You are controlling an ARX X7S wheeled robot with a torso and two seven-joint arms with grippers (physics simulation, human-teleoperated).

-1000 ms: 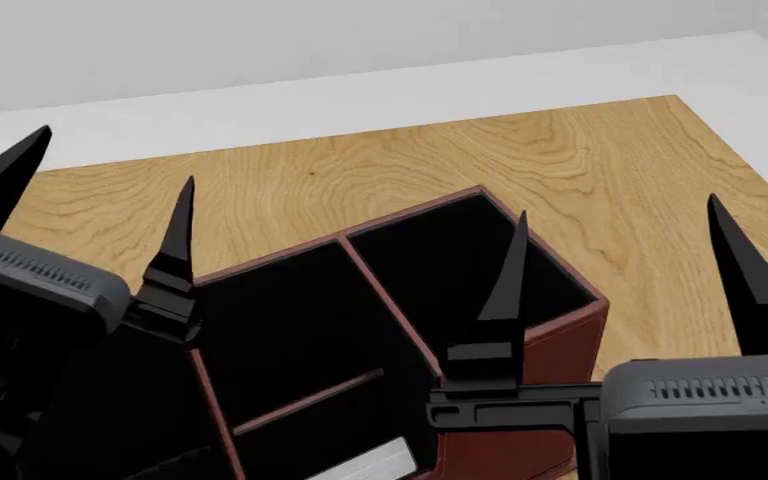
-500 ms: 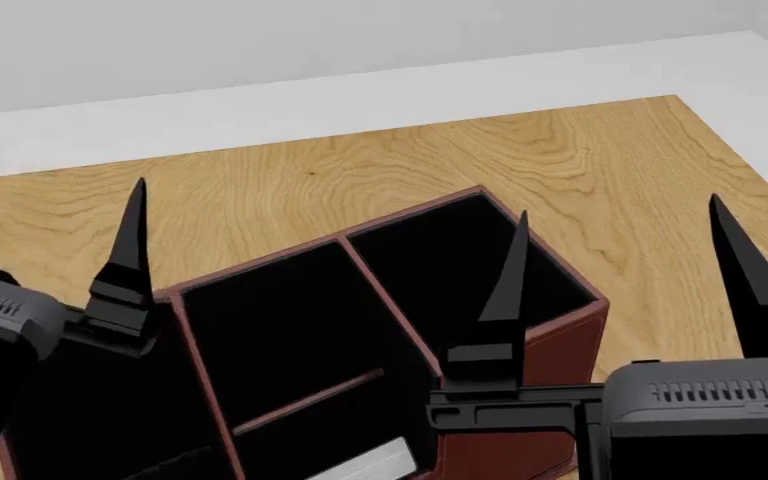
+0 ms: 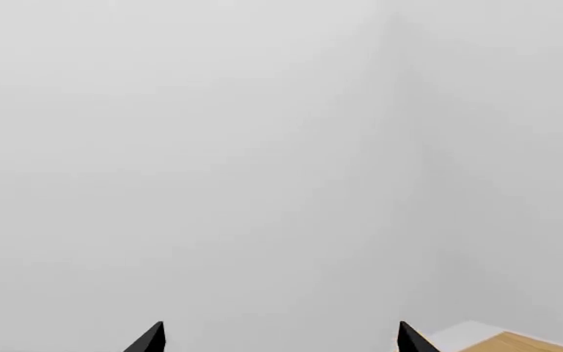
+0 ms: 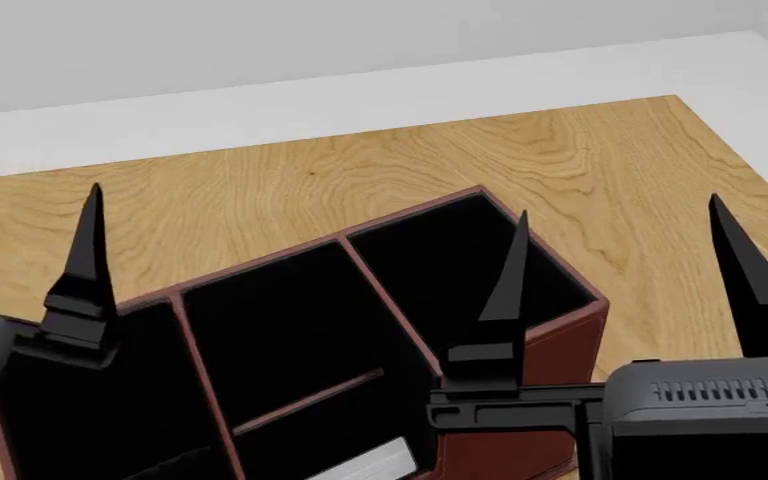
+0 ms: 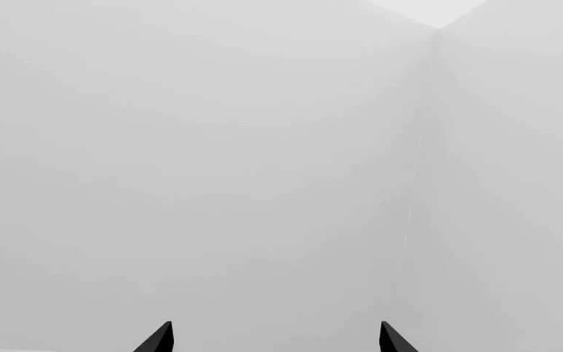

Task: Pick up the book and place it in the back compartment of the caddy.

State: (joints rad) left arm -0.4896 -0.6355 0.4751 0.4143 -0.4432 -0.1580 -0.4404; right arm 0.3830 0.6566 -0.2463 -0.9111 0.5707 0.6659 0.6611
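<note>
At far left of the head view: left jaws, one black fingertip (image 4: 89, 215) standing over the far-left corner of the caddy (image 4: 564, 340); its partner is out of frame.

Centre: caddy on the wooden worktop (image 4: 357, 150), with a black interior and thin red-brown dividers. The back compartments hold nothing I can see. In a near cell at the bottom edge is a pale strip (image 4: 373, 462), possibly the book's page edge; I cannot tell for sure. No other sign of the book.

Right: right jaws, spread wide, nothing between them, raised over the caddy's right side.

Handling, as a judgement: a thin hardcover, stiff and light, with smooth boards that may slip. Pinch across the covers near the spine.

Views: both wrist cameras show blank wall and two parted tips each, the left one also a small corner of worktop. That settles the left jaws as apart and empty, which the head view leaves hidden. Only the head view shows the caddy.
</note>
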